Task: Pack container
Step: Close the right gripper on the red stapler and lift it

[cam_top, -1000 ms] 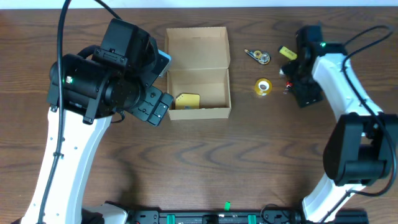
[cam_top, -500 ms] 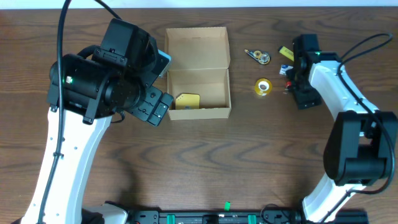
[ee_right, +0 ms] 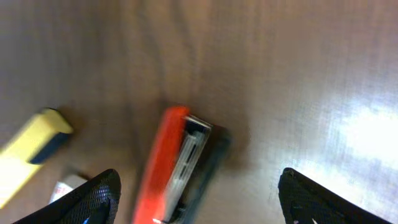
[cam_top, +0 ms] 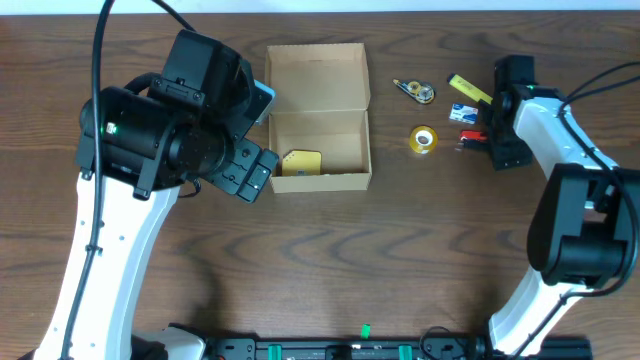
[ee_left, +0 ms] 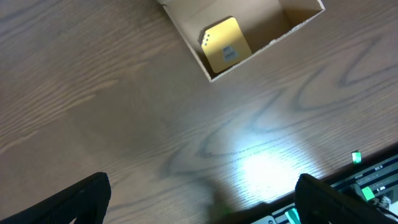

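The container (cam_top: 318,150) is a tan cardboard box with its flap lid (cam_top: 318,75) folded back, and a yellow pad (cam_top: 302,162) lies inside. The left wrist view shows the same container (ee_left: 283,25) and pad (ee_left: 224,45) at the top. My left gripper (ee_left: 199,199) hangs open over bare table, left of the box. My right gripper (ee_right: 199,199) is open above a red stapler (ee_right: 171,162), which lies between its fingers nearer the left one, without touching either. From overhead the stapler (cam_top: 468,136) sits just left of the right wrist.
A yellow highlighter (cam_top: 468,88) and a small blue-and-white item (cam_top: 462,112) lie behind the stapler. A yellow tape roll (cam_top: 424,140) and a correction tape dispenser (cam_top: 413,90) sit between the box and the right arm. The highlighter (ee_right: 34,146) also shows at the right wrist view's left edge.
My right arm has shifted to the right, uncovering the highlighter and the blue-and-white item. The left arm and the box have not moved.
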Robot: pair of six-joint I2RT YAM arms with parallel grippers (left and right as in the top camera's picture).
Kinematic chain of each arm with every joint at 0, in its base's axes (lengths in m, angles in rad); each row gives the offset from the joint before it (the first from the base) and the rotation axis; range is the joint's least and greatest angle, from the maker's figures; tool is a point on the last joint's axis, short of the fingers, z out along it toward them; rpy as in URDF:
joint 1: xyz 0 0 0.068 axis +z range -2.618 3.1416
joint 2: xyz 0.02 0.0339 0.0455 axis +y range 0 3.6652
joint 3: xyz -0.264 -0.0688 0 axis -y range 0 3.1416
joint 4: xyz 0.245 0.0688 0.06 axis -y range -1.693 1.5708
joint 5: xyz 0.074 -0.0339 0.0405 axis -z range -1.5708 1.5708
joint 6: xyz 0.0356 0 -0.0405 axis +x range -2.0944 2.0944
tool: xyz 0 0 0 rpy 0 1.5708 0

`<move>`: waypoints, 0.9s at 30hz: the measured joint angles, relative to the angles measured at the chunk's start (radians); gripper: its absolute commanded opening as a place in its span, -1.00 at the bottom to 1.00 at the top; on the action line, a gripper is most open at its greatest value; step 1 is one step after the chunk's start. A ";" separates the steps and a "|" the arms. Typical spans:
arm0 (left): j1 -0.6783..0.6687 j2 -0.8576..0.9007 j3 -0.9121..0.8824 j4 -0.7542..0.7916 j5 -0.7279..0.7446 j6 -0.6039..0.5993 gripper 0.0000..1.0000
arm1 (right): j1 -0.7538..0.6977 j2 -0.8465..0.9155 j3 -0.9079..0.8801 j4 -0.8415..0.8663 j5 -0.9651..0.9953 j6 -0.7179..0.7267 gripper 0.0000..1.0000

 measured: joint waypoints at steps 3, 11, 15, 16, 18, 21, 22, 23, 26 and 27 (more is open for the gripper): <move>0.000 0.000 0.000 0.000 0.000 0.000 0.90 | -0.005 0.003 0.000 0.023 -0.008 -0.005 0.57; 0.000 0.000 0.000 0.000 0.000 0.000 0.90 | -0.006 0.027 0.000 0.072 -0.031 -0.007 0.53; 0.000 0.000 0.000 0.000 0.000 0.000 0.90 | -0.006 0.052 0.000 0.092 -0.054 -0.007 0.51; 0.000 0.000 0.000 0.000 0.000 0.000 0.90 | -0.006 0.057 0.000 0.092 -0.056 -0.007 0.51; 0.000 0.000 0.000 0.000 0.000 0.000 0.90 | -0.006 0.063 0.000 0.092 -0.062 -0.007 0.50; 0.000 0.000 0.000 0.000 0.000 0.000 0.90 | -0.006 0.065 0.000 0.093 -0.068 -0.006 0.49; 0.000 0.000 0.000 0.000 0.000 0.000 0.91 | -0.006 0.065 0.000 0.093 -0.070 -0.006 0.48; 0.000 0.000 0.000 0.000 0.000 0.000 0.90 | -0.006 0.065 0.000 0.093 -0.071 -0.006 0.46; 0.000 0.000 0.000 0.000 0.000 0.000 0.90 | -0.008 0.065 0.000 0.093 -0.074 -0.004 0.43; 0.000 0.000 0.000 0.000 0.000 0.000 0.91 | -0.010 0.065 0.000 0.093 -0.074 -0.003 0.43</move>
